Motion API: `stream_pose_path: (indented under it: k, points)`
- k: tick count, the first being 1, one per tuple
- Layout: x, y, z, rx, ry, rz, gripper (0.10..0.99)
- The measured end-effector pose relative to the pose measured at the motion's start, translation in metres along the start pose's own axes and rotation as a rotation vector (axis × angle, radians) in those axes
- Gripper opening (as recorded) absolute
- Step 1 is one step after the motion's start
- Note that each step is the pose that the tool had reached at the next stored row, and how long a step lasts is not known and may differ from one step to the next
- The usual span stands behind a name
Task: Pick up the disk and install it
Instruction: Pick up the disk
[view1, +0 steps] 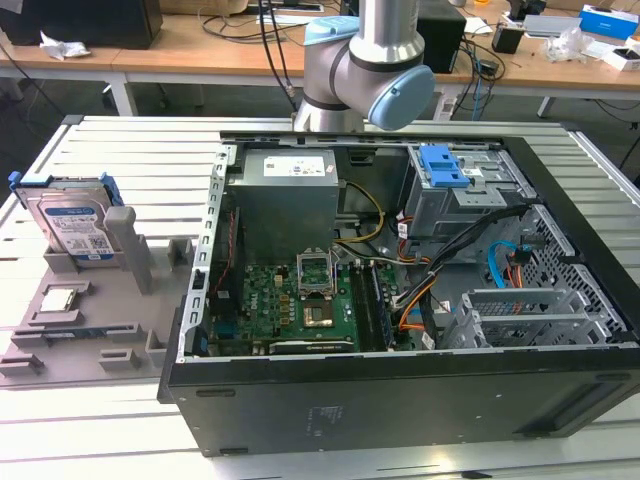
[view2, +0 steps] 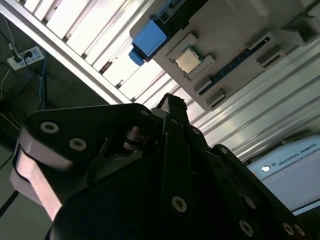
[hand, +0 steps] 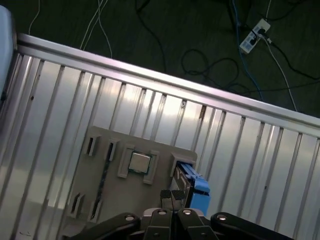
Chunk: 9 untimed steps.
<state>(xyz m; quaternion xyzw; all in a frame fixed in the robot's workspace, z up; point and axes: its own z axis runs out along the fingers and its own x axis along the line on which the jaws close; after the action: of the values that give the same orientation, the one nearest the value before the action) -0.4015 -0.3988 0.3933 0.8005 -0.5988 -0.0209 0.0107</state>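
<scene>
I see the disk (view1: 72, 222) standing on edge in the grey holder (view1: 90, 345) at the exterior view's left, well apart from the open case (view1: 400, 385). In the first wrist view my gripper (hand: 171, 196) hangs above the holder. Its fingertips seem pressed together on nothing, though the angle is poor. Nothing is done yet: pick-up and install both remain.

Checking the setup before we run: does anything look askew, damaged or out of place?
Nothing stands out. The disk stands on edge in the gray fixture tray, a processor chip lies flat in its recess there, and the open computer case looks undamaged.
</scene>
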Motion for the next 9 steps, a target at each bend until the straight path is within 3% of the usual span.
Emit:
stream_pose_path:
  k: [9]
  points:
    - [0.0000,0.0000,0.0000,-0.001,0.0025,-0.057,0.106]
